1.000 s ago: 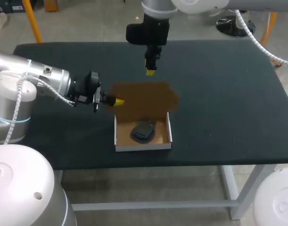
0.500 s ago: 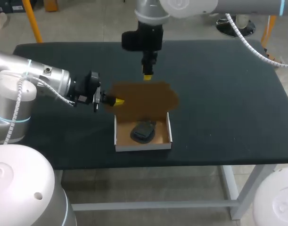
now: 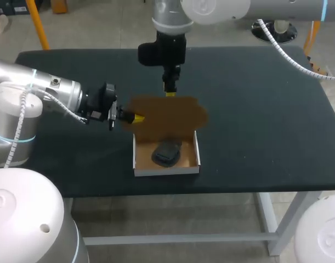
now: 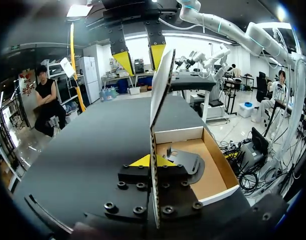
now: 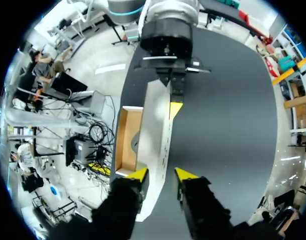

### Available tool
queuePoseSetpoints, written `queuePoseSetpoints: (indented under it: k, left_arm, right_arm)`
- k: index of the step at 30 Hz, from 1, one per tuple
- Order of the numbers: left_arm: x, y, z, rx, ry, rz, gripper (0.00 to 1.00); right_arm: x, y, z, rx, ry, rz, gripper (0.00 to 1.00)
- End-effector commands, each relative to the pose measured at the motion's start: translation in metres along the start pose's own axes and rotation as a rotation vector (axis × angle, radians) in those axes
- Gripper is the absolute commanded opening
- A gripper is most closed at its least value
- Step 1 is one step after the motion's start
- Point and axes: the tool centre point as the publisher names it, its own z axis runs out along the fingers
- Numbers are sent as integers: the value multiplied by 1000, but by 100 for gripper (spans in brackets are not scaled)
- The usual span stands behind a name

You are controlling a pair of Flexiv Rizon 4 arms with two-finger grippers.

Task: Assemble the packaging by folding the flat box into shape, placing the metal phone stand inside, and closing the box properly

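The white box tray (image 3: 194,156) sits near the table's front with the dark metal phone stand (image 3: 166,153) lying inside. Its brown lid (image 3: 170,116) stands raised behind the tray. My left gripper (image 3: 135,118) is shut on the lid's left edge; in the left wrist view the lid (image 4: 160,85) runs edge-on out of its yellow tips (image 4: 153,161). My right gripper (image 3: 170,92) hangs fingers-down at the lid's far edge. In the right wrist view the lid (image 5: 155,130) passes between its open fingers (image 5: 162,173), with a gap on one side. The stand (image 4: 186,161) shows beside the lid.
The dark table (image 3: 266,109) stretches wide to the right of the box and behind it. The tray lies close to the front edge (image 3: 211,189). My right arm's fingers (image 4: 124,61) hang over the lid's far end in the left wrist view.
My right gripper has moved left and down, from behind the lid onto its far edge. The left gripper, lid and tray have stayed put.
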Motion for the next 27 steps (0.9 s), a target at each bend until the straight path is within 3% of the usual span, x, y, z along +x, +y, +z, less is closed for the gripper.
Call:
queuePoseSetpoints:
  k: [1,27]
  left_arm:
    - [0,3,1,1,0,1,0]
    - [0,3,1,1,0,1,0]
  right_arm:
    - [5,3,2,7,0,-5,36]
    - [14,10,21,29,21,-4,42]
